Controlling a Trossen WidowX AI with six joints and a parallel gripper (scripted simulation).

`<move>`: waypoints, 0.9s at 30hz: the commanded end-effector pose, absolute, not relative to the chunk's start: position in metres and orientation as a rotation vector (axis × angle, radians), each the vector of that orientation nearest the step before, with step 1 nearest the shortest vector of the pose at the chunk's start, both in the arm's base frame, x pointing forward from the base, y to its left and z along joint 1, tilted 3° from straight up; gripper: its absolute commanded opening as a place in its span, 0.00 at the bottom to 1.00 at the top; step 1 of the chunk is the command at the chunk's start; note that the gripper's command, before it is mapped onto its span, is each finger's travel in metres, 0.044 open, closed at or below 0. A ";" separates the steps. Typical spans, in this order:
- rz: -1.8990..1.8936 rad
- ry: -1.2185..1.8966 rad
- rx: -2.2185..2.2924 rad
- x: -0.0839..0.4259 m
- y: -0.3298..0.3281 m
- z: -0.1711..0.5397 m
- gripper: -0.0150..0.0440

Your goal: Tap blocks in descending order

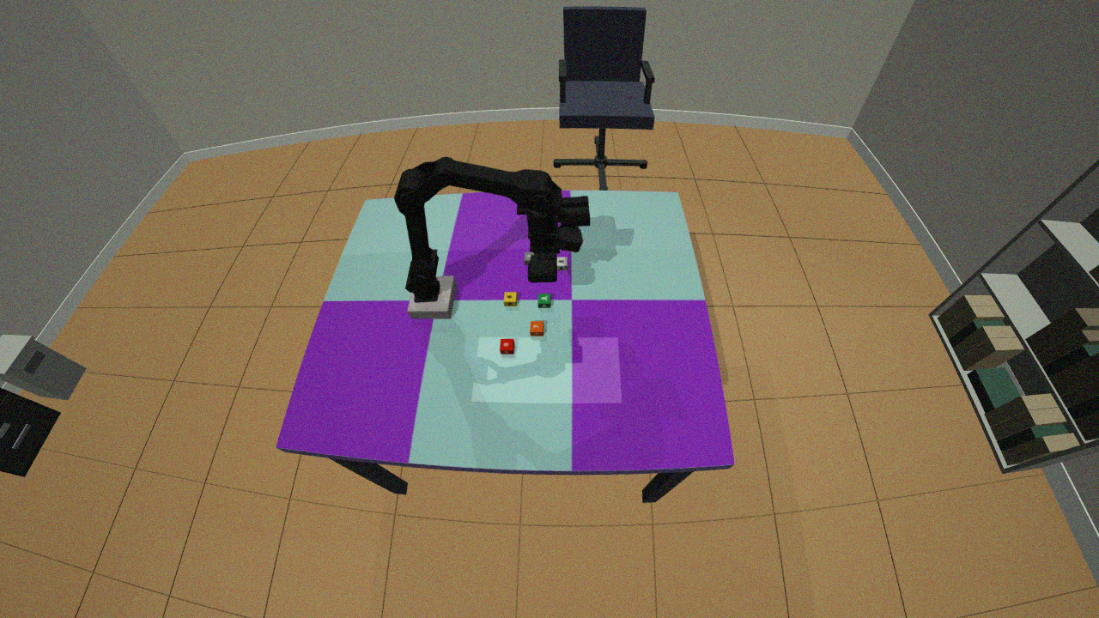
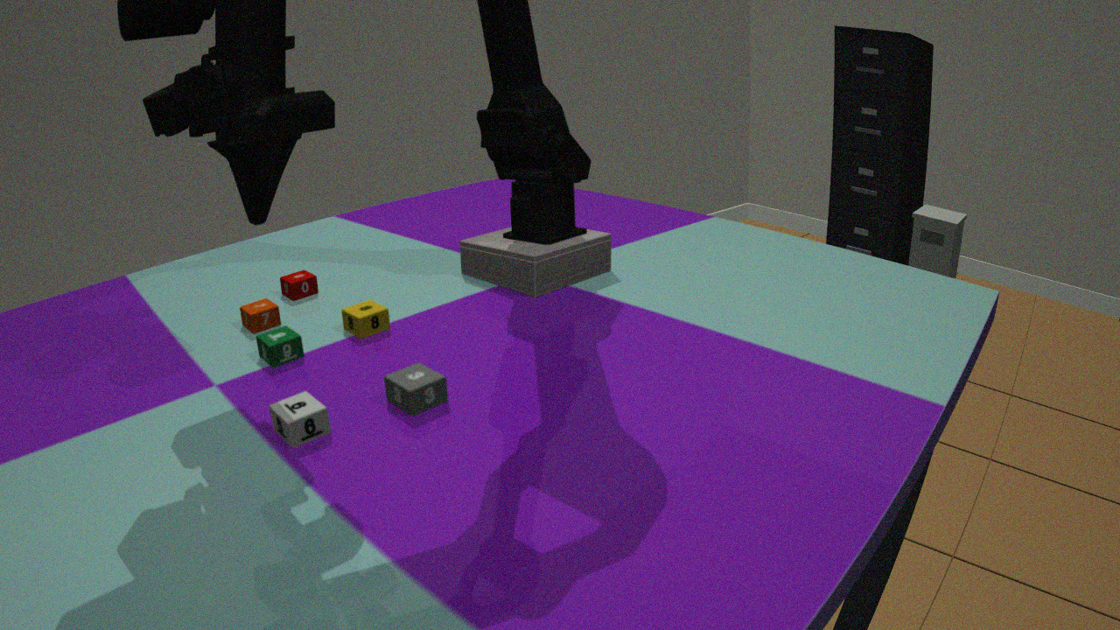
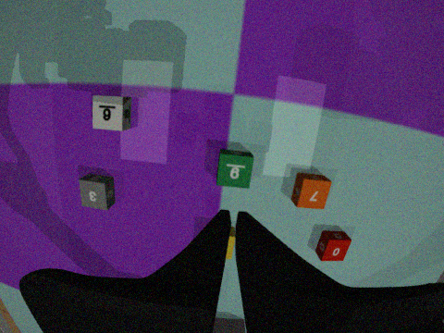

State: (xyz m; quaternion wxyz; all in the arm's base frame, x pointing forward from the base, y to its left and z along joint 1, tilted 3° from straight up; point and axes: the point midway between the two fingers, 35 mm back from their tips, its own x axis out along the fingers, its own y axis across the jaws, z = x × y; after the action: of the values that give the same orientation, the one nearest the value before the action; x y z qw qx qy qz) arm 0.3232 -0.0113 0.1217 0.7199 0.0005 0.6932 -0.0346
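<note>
A dark chair (image 1: 604, 103) is seen behind the purple and pale blue surface (image 1: 645, 384) (image 2: 783, 313) (image 3: 370, 60), books are kept on a shelf (image 1: 967, 391) to one side, gray walls (image 1: 368, 61) (image 2: 665, 94) are seen around, and the floor (image 1: 191, 499) (image 2: 1018, 470) is covered with square orange-brown tiles.

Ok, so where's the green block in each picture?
Top: the green block is almost in the very middle.
Exterior: on the left side, a bit below halfway down.
Wrist: close to the middle.
Landmark in all three: the orange block, below green in top, up and left in exterior, right in wrist.
</note>
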 end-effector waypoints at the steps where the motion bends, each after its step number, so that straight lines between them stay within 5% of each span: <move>1: -0.078 1.544 0.004 0.319 -0.010 0.129 0.29; 10: -0.077 1.551 0.005 0.229 0.000 0.125 0.29; 27: -0.078 1.552 0.005 0.229 -0.004 0.044 0.29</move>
State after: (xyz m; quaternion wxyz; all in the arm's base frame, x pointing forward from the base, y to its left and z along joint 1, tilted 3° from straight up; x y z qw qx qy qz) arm 0.2302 -0.0032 0.0575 0.7108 0.0025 0.7025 -0.0367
